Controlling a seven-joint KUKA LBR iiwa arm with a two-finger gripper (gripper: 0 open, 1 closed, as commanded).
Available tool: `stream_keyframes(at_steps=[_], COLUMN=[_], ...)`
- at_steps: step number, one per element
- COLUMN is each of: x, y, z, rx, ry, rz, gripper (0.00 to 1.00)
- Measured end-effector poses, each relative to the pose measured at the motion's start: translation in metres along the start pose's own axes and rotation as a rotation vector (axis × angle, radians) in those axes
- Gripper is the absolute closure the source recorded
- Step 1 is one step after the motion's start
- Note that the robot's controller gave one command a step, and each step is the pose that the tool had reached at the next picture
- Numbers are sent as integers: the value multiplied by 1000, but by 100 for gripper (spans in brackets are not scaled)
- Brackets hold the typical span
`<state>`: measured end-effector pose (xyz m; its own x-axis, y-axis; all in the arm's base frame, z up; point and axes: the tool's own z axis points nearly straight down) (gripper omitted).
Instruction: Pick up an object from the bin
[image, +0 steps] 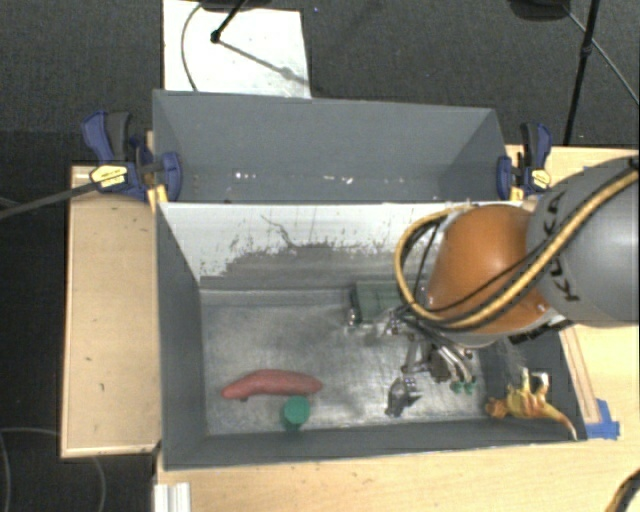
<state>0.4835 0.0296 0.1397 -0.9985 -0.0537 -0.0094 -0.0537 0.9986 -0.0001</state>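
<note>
Camera view: end effector low over bin floor; released or clenched, cannot tell.

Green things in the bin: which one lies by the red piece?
The small bright green round piece at the front wall, beside the long red piece; the darker green block lies farther back.

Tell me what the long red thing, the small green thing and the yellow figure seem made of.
The long red thing: probably soft rubber or plastic, matt, smoothly rounded, slightly bent. The small green thing: perhaps plastic or foam, dull even colour; too small to be sure. The yellow figure: likely moulded plastic, with thin pointed limbs.
</note>
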Motion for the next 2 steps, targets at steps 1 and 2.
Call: stream_keyframes(at_steps=[1, 2], x=[-1, -15], y=[20, 44], z=[59, 69], rx=[-1, 2], ry=[4, 6], rz=[-71, -94], gripper=[0, 0])
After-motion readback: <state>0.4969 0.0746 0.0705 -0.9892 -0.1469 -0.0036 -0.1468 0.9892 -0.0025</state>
